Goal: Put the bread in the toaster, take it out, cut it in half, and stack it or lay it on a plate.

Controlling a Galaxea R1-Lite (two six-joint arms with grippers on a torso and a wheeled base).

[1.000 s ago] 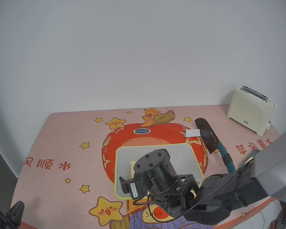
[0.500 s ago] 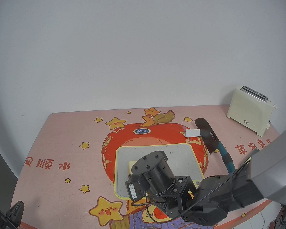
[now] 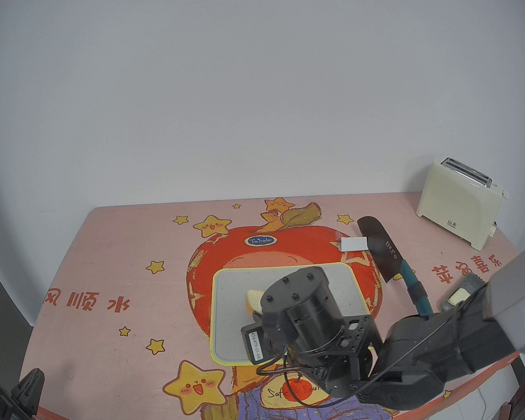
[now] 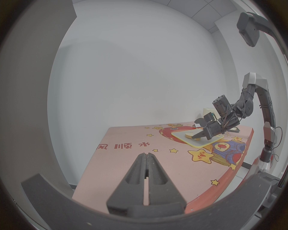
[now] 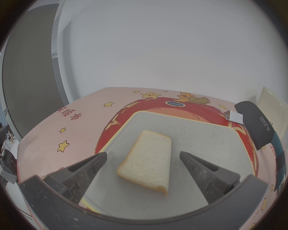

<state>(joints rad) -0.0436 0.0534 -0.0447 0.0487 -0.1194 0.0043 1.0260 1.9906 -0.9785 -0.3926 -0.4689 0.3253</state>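
Bread slice (image 5: pixel 146 162) is lying flat on the grey cutting board (image 5: pixel 198 140), right between the two fingers of the right gripper (image 5: pixel 142 153). That gripper is nearly shut, one finger (image 5: pixel 85 167) on each side of the slice. It holds the bread.

In the head view the right wrist sits in the lower middle of the frame and covers most of the slice, so just a pale corner pokes out on the wrist's left side. The right wrist view gives you the whole slice, crust edge and all. The head view also has the knife (image 3: pixel 385 253) on the table (image 3: pixel 112 271) just right of the board, with the toaster (image 3: pixel 459 203) at the right edge of the frame, well apart from the bread.

The left wrist view has the left gripper (image 4: pixel 147 158) with its fingers pressed together and nothing between them, low over the table edge. Far off in it, the right gripper hangs low over the board.
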